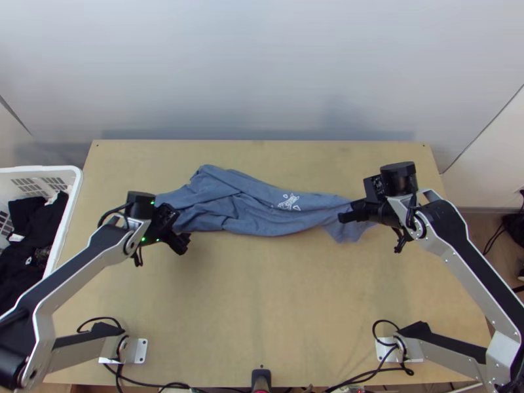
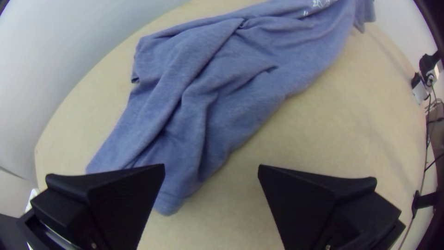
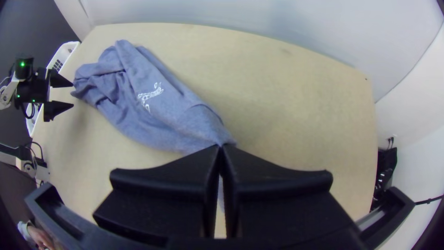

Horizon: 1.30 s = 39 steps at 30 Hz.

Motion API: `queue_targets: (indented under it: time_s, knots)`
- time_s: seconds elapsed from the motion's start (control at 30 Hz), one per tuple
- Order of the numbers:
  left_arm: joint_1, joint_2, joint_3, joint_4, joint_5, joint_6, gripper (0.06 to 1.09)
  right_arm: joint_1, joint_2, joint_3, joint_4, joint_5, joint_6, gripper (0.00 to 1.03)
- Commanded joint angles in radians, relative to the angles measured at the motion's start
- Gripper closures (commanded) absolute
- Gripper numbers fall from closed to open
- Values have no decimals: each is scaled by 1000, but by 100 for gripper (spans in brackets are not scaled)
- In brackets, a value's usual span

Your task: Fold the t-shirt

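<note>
A blue t-shirt (image 1: 252,204) stretches bunched from side to side across the table (image 1: 295,288), pinched near its right end by the right gripper (image 3: 220,147), its free left end just beyond the left gripper (image 2: 211,169), the nearer of 2, fingers spread.

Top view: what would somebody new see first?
First, the blue shirt, bunched in a long strip across the far part of the table. Then the right claw pinching it near one end, and the left claw open near the other. At left, a white basket holds dark clothes.
</note>
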Motion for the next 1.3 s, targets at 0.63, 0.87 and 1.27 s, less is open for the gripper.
queue_targets:
  time_s: [0.63,0.87,1.27]
  knots:
    - [113,468,350,-151,207,186,105,-55,-22,23,-26,0,5,100]
    - [114,232,358,-234,259,67,105,-62,-17,32,-26,0,2,100]
    - [101,-93,771,-581,336,-185,105,-68,-12,80,-8,0,-11,100]
